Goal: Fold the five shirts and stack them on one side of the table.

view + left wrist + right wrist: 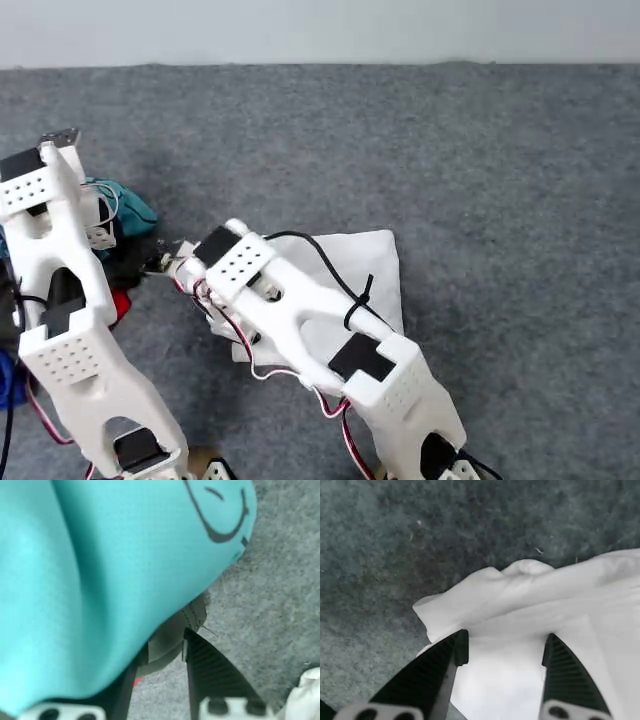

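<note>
- Two arms stand side by side on the grey counter [480,150].
- One white shirt [370,260] lies flat near the middle. Its far and right edges run straight, and its near-left part is hidden under the right arm.
- One heap sits at the counter's left edge, under the left arm: teal cloth [135,212] on top, black [130,262] beside it, red [120,305] lower down, and a blue scrap [8,380] nearest the edge. That makes four colours, but how many shirts they make up can't be told.
- The right claw [502,647] is spread wide and holds nothing. It straddles a rumpled corner of the white shirt, at the end nearest the heap.
- The left claw [165,645] is buried in the heap, with teal cloth draped over it and grey fabric [192,612] at its tip. Whether it grips anything can't be told.
- The counter is bare to the right and along the far side.
</note>
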{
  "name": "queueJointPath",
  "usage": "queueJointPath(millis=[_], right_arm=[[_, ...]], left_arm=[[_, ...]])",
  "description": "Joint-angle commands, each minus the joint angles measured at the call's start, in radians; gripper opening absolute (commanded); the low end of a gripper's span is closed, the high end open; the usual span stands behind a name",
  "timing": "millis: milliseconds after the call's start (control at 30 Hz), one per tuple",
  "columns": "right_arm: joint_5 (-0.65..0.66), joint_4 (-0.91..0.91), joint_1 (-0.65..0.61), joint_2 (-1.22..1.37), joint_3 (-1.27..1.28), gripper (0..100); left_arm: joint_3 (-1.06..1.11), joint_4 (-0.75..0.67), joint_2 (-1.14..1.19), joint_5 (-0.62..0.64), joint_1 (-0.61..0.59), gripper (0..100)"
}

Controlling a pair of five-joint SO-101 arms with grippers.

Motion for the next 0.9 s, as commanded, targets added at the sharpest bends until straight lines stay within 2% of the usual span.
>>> queueJointPath(millis=[0,200,400,733,867], right_arm=[[-0.011,0.073,0.054,-0.097,-0.132,24.4],[-0.009,0.133,0.220,-0.147,-0.270,24.4],[-0.009,0.122,0.344,-0.033,-0.269,24.4],[-0.017,-0.130,0.272,0.185,-0.276,24.4],[-0.009,-0.156,0.223,0.189,-0.276,24.4]], left_arm=[[-0.025,0.009,-0.043,-0.015,-0.008,13],[-0.025,0.009,-0.043,-0.015,-0.008,13],[-0.025,0.009,-0.043,-0.015,-0.008,13],[-0.025,0.009,-0.043,-0.015,-0.008,13],[-0.025,0.009,-0.041,-0.015,-0.008,13]])
